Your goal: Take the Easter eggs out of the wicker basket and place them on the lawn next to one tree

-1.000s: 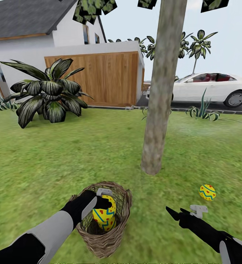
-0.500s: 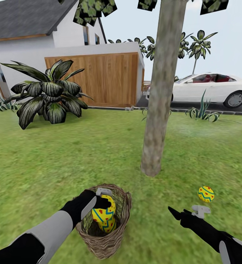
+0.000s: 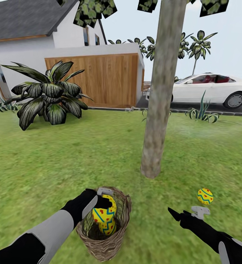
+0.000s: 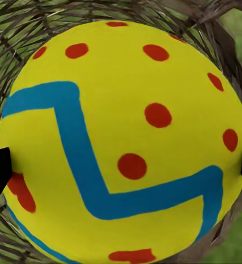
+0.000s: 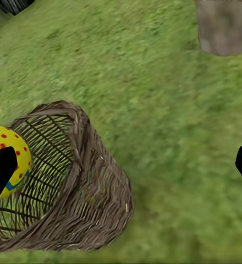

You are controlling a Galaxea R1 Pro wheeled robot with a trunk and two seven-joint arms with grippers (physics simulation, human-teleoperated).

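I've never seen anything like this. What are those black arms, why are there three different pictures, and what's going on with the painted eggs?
It's a simulated two-armed robot. The wide picture comes from its head camera; the other two come from cameras at its wrists. Its left gripper is shut on an Easter egg over the wicker basket, with another egg beneath it. The right gripper hangs open and empty above the lawn. A third egg already lies on the grass, right of the tree.
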